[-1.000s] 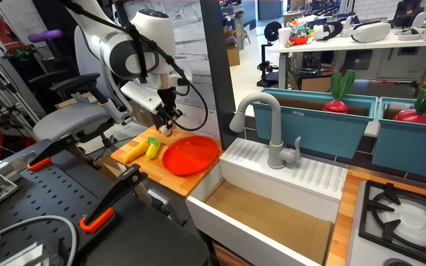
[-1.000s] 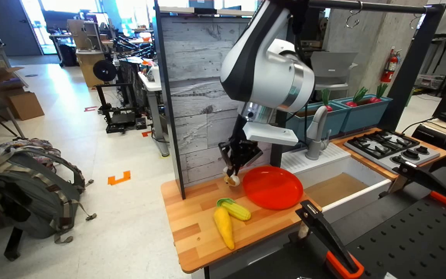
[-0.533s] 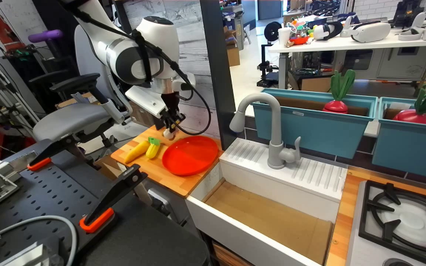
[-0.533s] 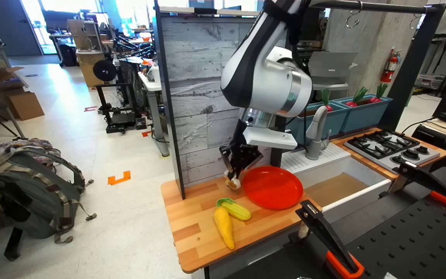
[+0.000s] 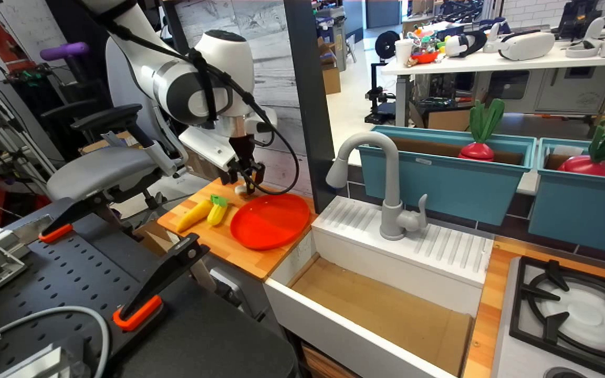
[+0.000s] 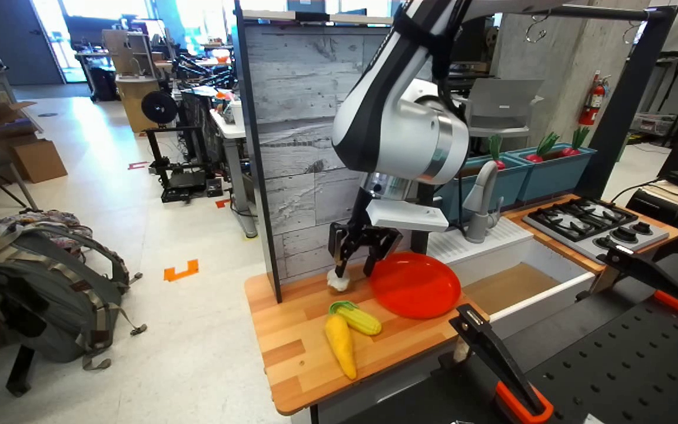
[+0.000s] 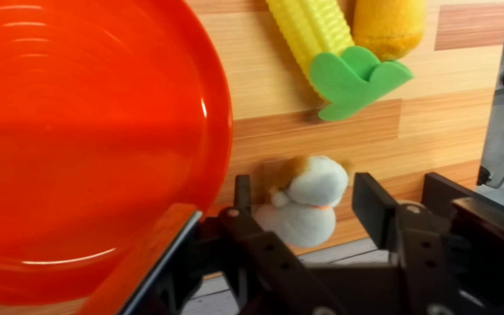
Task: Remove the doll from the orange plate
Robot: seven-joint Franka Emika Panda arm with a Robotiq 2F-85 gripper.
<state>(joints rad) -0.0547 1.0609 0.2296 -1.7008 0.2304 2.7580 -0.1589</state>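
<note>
Beside the orange plate, a white doll; rounded, tan-patched.

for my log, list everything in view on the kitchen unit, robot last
Counter: 1, brown, beside sink
Plate: 1, orange, on counter
Doll: 1, white and tan, on counter beside plate
Corn: 1, yellow and green, on counter
Tapered toy: 1, yellow, beside corn
Panel: 1, grey, along counter
Sink: 1, white, beside counter
Cardboard: 1, brown, in sink
Faucet: 1, grey, behind sink
Planters: 2, teal, behind faucet
Radishes: 3, red and green, in planters
Stove: 1, grey and black, in wooden surround
Robot arm: 1, white and black, over counter
Hand: 1, black, open, by doll
</note>
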